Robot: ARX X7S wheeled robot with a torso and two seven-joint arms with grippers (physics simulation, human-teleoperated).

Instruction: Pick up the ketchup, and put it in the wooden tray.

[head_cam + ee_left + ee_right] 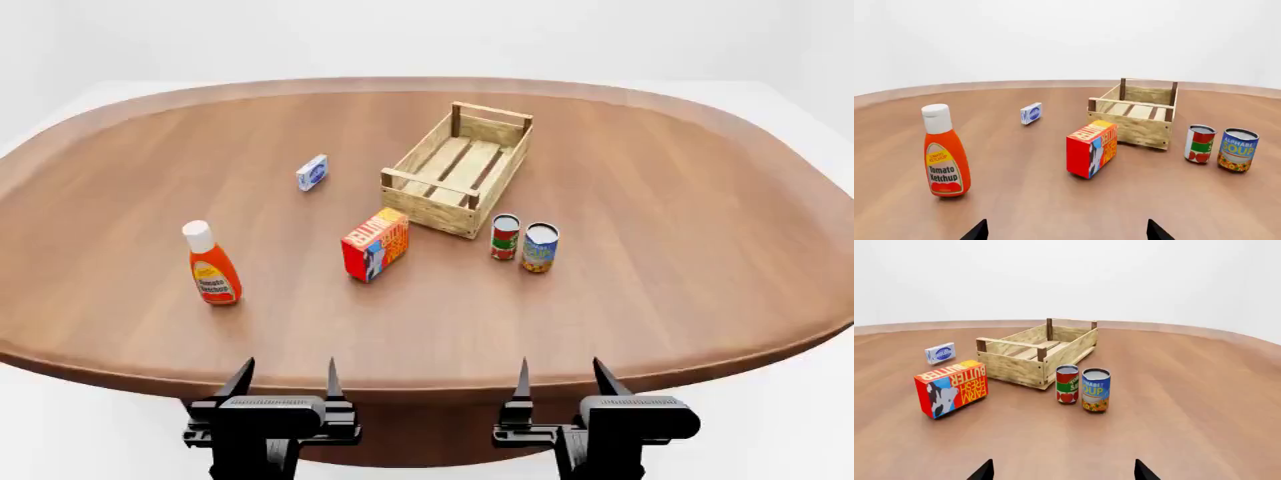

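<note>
So, ketchup [211, 268] upright on table [694, 230], my left side, well apart from wooden tray [461, 168]. Butter box [375, 245] + 2 cans [522, 242] btwn/near tray. Left gripper [283, 378] & right gripper [558, 378] both spread wide, holding nothing, at near edge.
</note>
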